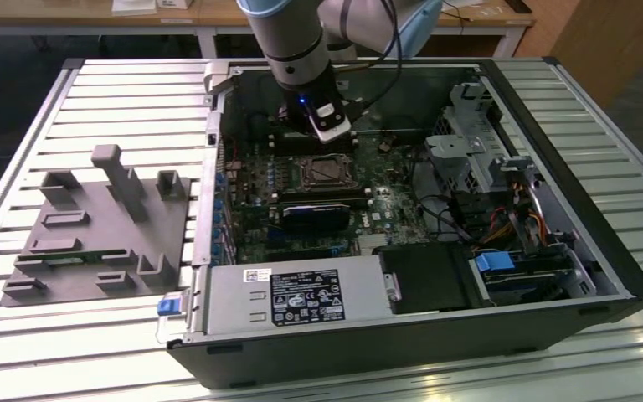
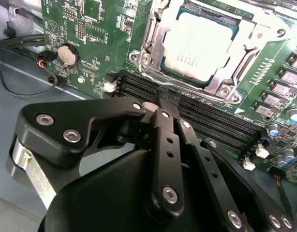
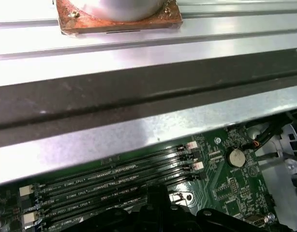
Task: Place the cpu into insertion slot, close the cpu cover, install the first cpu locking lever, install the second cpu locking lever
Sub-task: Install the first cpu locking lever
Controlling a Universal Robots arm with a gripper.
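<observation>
The black pincer [image 2: 164, 96], fingers pressed together and empty, hovers just short of the silvery-grey square cpu [image 2: 202, 46] under its metal cover [image 2: 158, 34]; drifting low risks scraping memory slots [image 2: 197, 113].

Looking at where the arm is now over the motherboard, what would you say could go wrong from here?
The gripper, fingers together, hangs right over the memory slots beside the insertion slot; dropping off-target might scrape them.

The cpu sits inside the cpu cover frame; if the cover is not yet latched, a sideways nudge could lift it.

Cables lie near the socket and could snag the arm.
</observation>
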